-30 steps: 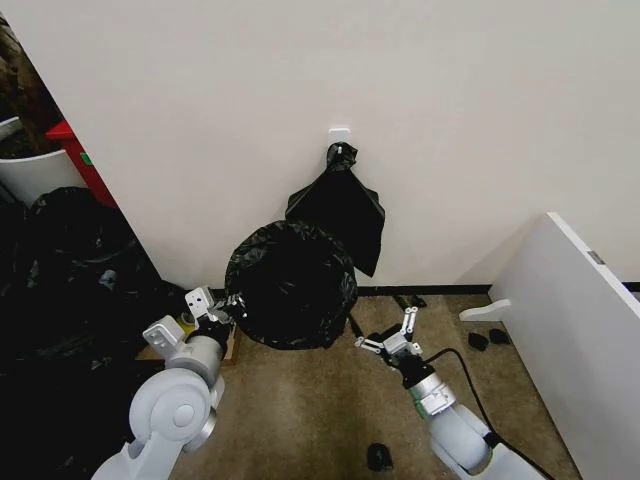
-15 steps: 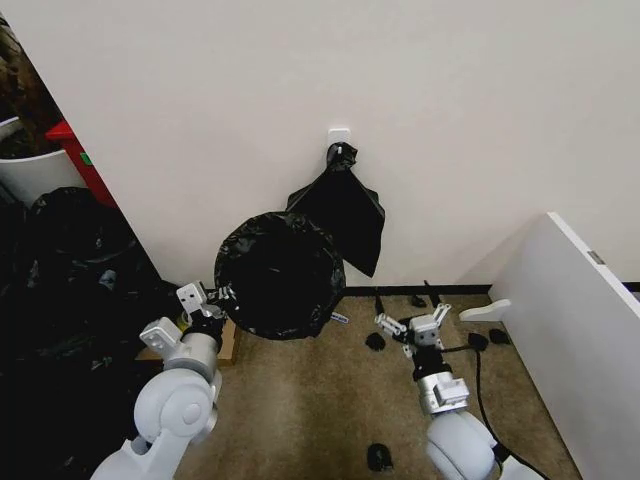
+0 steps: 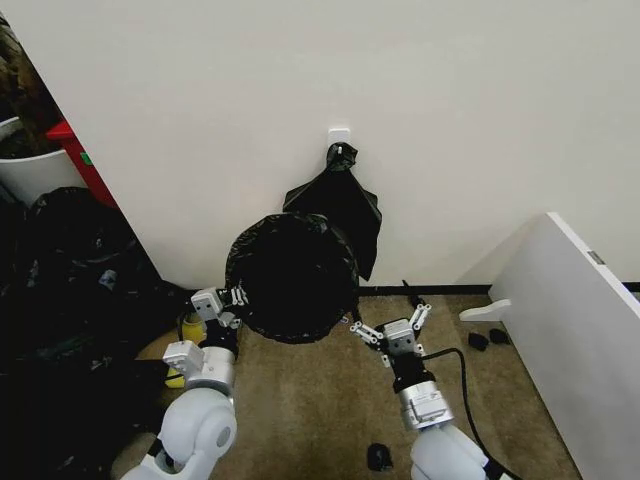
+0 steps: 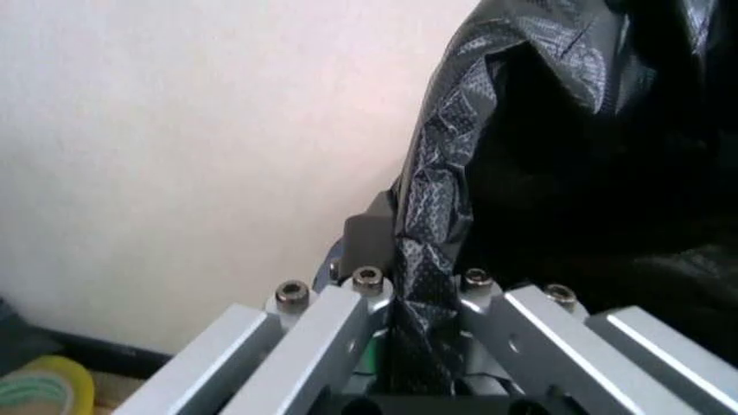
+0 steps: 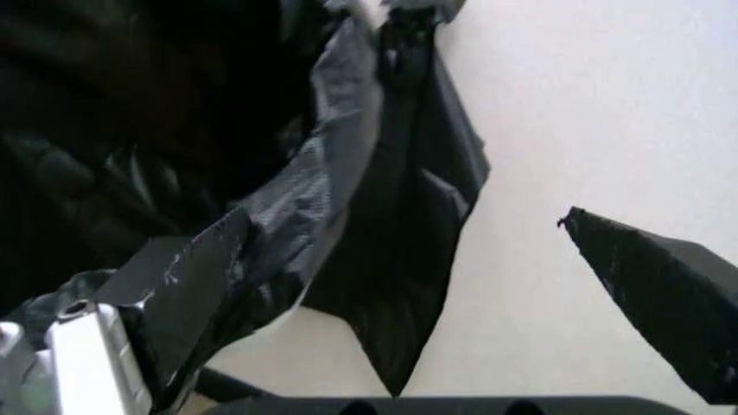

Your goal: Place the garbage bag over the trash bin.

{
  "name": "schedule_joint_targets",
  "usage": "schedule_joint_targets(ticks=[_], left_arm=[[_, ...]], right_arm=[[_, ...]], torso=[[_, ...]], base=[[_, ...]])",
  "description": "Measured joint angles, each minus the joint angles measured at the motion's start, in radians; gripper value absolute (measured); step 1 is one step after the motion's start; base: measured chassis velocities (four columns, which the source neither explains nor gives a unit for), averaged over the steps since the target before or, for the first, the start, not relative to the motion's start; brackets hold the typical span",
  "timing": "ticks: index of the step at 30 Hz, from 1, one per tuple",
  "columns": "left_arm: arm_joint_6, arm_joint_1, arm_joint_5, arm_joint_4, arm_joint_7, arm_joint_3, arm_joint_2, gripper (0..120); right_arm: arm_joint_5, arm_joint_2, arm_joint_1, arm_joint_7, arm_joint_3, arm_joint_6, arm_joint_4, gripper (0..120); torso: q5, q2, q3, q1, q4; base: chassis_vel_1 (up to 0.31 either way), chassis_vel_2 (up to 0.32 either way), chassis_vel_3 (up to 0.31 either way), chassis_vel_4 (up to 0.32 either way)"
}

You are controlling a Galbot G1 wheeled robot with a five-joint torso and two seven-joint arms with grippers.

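While the left gripper [image 3: 232, 297] is clamping the garbage bag [image 3: 292, 277] edge at frame centre, the right gripper [image 3: 392, 325] is hanging spread beside it; thin film is probably risking tearing under pull.

The trash bin is wholly covered by the garbage bag [image 3: 291, 277], so none of its cream plastic shows. Behind it, the knotted black bundle [image 3: 345, 205] on the far wall is partly hidden. At far left, the heap of black bags [image 3: 60, 300] runs past the edge.
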Motion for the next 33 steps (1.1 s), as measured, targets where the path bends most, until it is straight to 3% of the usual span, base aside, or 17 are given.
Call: schedule_joint_targets(ticks=[13,21,33], left_arm=[[-0.078,0.014,0.108,0.024,0.017,0.017,-0.005,0],[-0.078,0.015,0.104,0.017,0.016,0.014,-0.002,0],[-0.072,0.018,0.097,0.012,0.013,0.006,0.004,0]], right_arm=[[-0.024,0.020,0.063,0.059,-0.093,-0.216,0.005,100],[-0.024,0.027,0.058,0.090,-0.080,-0.238,0.005,100],[-0.029,0.030,0.039,0.103,-0.027,-0.186,-0.001,100]], torso=[[-0.0001,0.000,0.000,0.000,-0.0002],[0.0000,0.000,0.000,0.000,-0.0001],[-0.0001,0.000,0.000,0.000,-0.0002]], base=[[0.000,0.000,0.000,0.000],[0.000,0.000,0.000,0.000],[0.000,0.000,0.000,0.000]])
